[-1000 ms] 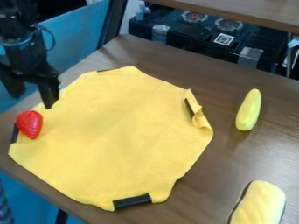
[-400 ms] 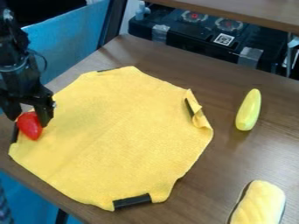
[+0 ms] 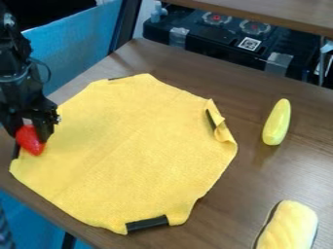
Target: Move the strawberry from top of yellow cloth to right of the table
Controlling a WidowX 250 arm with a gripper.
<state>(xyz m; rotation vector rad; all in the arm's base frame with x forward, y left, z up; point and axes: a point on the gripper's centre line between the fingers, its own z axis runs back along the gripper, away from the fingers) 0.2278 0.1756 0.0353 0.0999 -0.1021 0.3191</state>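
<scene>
Hand (image 3: 29,136) around strawberry (image 3: 30,145) at yellow cloth's (image 3: 130,151) edge

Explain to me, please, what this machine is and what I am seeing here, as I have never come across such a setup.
The machine is a black robot arm, coming in at the upper left. A fixed camera looks down at a slant on its work surface, a brown table. On it lies a yellow cloth. The arm's two-fingered hand is at the cloth's left edge, with its fingers around a red strawberry, which it appears to grip. Toward the right are a smooth yellow-green oblong object and, nearer the camera, a pale yellow ridged one; I cannot tell exactly what those are.
</scene>
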